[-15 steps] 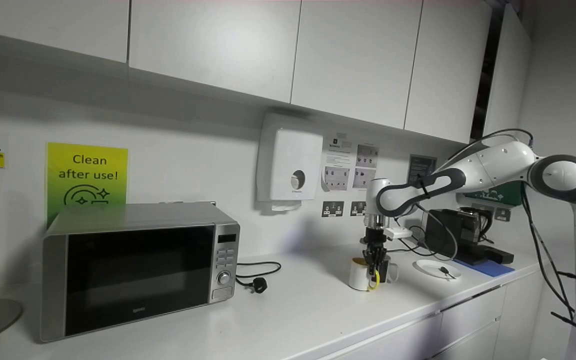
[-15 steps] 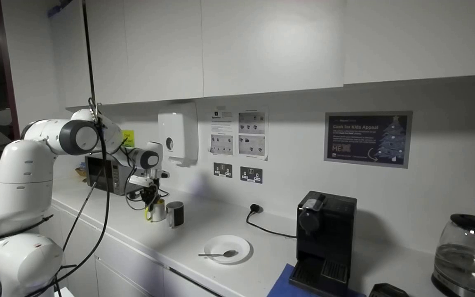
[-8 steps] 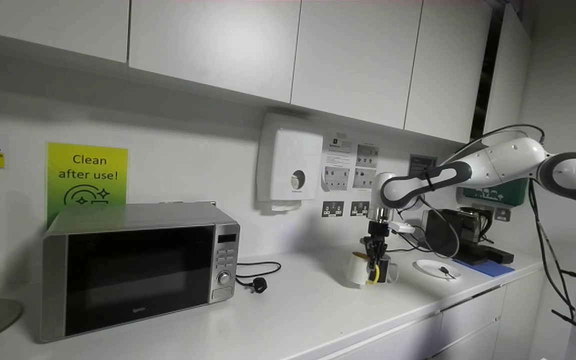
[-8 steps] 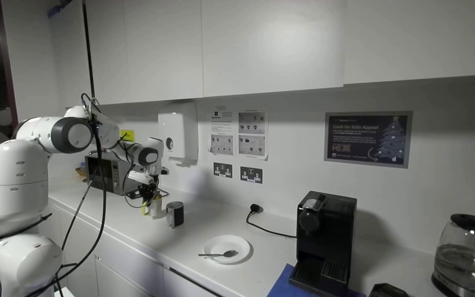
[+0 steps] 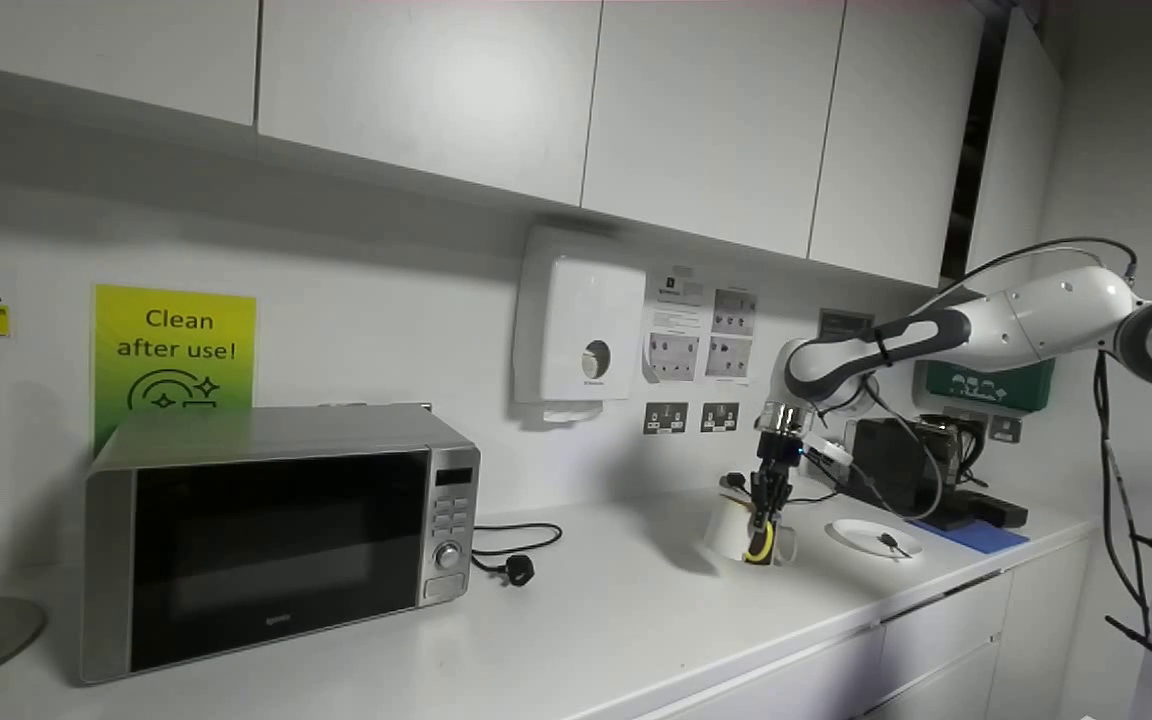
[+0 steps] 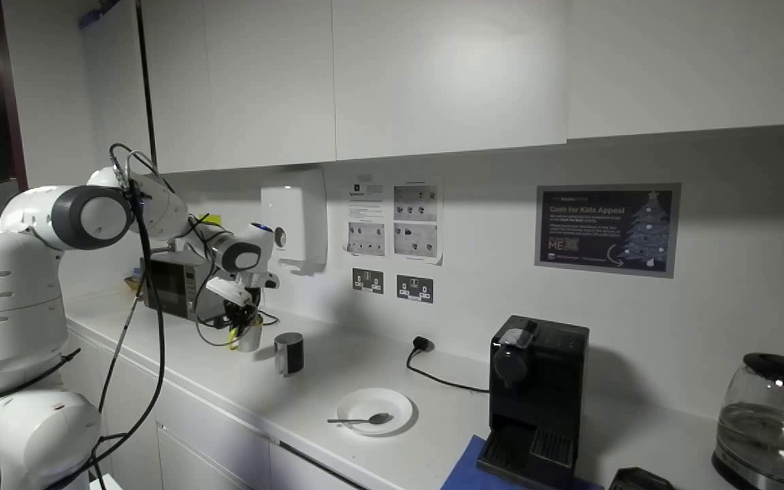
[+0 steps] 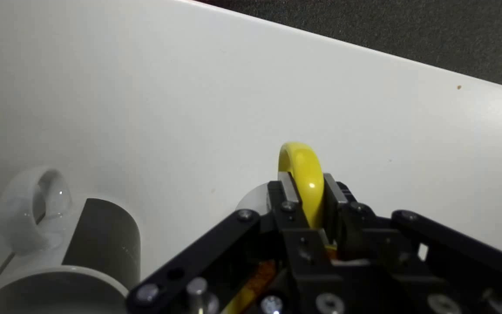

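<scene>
My gripper (image 7: 310, 189) is shut on the yellow handle (image 7: 301, 159) of a white mug (image 5: 728, 528). One finger lies on each side of the handle. The mug is tilted and appears raised a little above the counter. Its inside looks yellow-orange, and the fingers hide most of it in the wrist view. In an exterior view the gripper (image 6: 242, 323) and the white mug (image 6: 251, 338) stand left of a grey-and-black mug (image 6: 290, 354). That second mug (image 7: 107, 237) is upright on the counter, lower left in the wrist view, with a white handle.
A white plate (image 6: 402, 408) with a spoon (image 6: 375, 418) lies on the counter. A black coffee machine (image 6: 542, 388) stands on a blue mat, near a glass kettle (image 6: 766, 429). A microwave (image 5: 276, 550) and its plug (image 5: 519, 570) are farther along. The counter's front edge (image 7: 342, 41) shows.
The white mug has risen from the counter and tilted, held by its handle. It has shifted slightly away from the grey-and-black mug. The arm has drawn back and the wrist has tilted.
</scene>
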`<state>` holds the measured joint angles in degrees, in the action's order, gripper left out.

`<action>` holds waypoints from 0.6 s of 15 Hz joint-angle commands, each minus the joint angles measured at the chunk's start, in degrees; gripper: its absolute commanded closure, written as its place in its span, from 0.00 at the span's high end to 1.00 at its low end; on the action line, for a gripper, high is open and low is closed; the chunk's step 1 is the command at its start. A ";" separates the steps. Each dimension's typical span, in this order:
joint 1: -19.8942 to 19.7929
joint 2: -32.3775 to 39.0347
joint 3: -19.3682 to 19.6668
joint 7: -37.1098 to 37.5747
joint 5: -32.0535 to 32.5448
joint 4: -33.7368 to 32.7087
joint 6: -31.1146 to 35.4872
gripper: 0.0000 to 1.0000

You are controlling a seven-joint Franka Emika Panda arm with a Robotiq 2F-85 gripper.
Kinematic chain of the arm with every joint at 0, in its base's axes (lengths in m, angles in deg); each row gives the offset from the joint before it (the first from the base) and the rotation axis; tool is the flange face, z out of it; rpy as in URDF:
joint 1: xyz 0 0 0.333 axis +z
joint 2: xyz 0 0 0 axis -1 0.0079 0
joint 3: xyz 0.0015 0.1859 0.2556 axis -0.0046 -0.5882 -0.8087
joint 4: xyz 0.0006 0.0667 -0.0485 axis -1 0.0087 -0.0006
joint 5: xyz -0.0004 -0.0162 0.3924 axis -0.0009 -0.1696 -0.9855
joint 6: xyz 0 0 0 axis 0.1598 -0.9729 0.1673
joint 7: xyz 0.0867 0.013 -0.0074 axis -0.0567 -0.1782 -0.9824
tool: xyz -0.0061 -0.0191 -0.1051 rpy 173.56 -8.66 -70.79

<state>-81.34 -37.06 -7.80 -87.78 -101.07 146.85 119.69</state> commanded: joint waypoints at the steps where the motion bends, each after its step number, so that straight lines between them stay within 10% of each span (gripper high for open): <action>1: -1.12 -5.02 1.48 -4.52 -3.57 2.48 -1.93 0.05; 9: -2.93 -2.97 5.46 -11.36 -7.75 -0.60 -8.23 0.05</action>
<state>-82.93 -39.61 -3.43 -94.97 -105.90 147.99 115.68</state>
